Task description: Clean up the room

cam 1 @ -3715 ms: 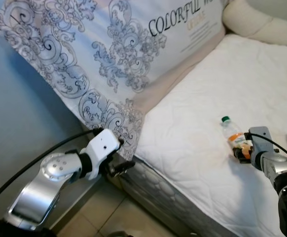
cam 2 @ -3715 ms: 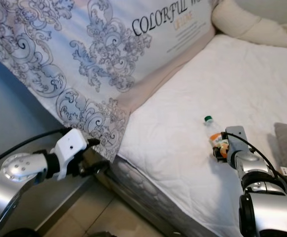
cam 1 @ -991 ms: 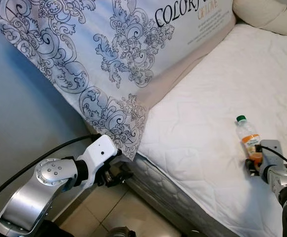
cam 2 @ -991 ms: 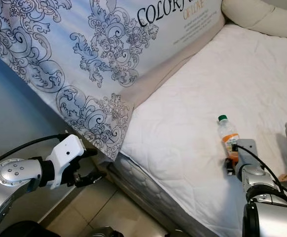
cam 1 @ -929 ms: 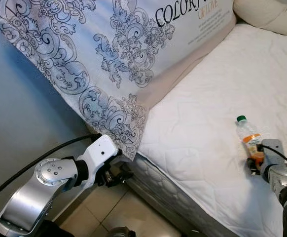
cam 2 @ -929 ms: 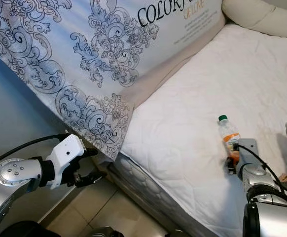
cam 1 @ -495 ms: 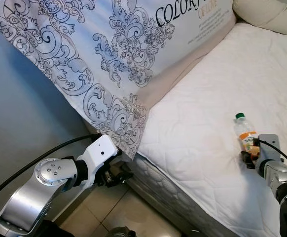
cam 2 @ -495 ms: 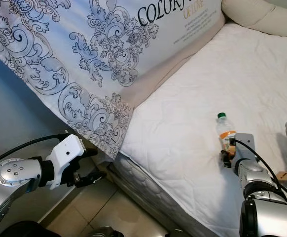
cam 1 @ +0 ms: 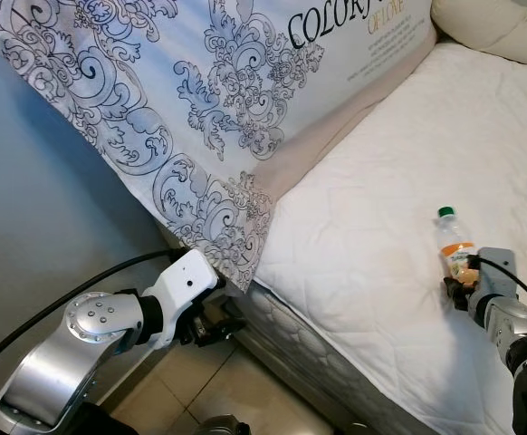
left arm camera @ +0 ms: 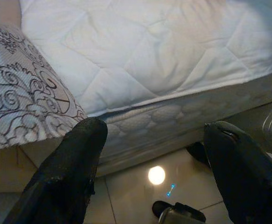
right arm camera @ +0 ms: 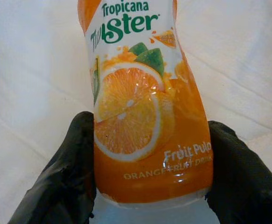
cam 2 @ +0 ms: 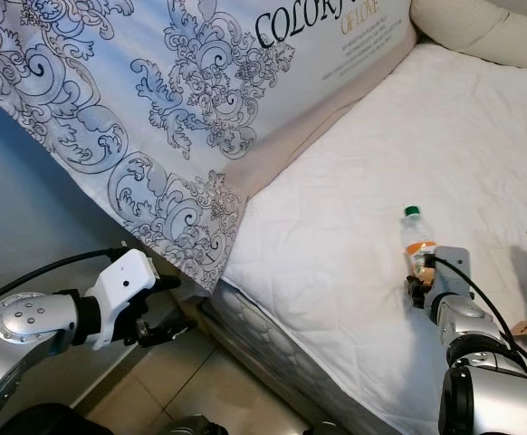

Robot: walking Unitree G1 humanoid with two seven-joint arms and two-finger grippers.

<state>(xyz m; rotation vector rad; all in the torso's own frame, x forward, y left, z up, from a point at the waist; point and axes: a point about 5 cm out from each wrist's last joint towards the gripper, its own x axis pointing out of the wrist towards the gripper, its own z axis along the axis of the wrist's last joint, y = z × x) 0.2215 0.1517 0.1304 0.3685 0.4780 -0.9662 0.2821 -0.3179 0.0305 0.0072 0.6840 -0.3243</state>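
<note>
Our right arm reaches over the mattress [cam 1: 399, 190] | right gripper [right arm camera: 150, 168] pinches upright Tropicana Twister bottle [cam 1: 454, 251] | left gripper [left arm camera: 159, 158] spread beside bed.

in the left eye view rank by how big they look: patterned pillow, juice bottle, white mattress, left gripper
1. white mattress and patterned pillow: both cut off by the frame, too close to rank.
2. left gripper, though it is nearer the camera.
3. juice bottle, smallest, held by the right gripper.

Bedroom, quilted mattress [cam 1: 399, 181], patterned pillow [cam 1: 200, 100]
</note>
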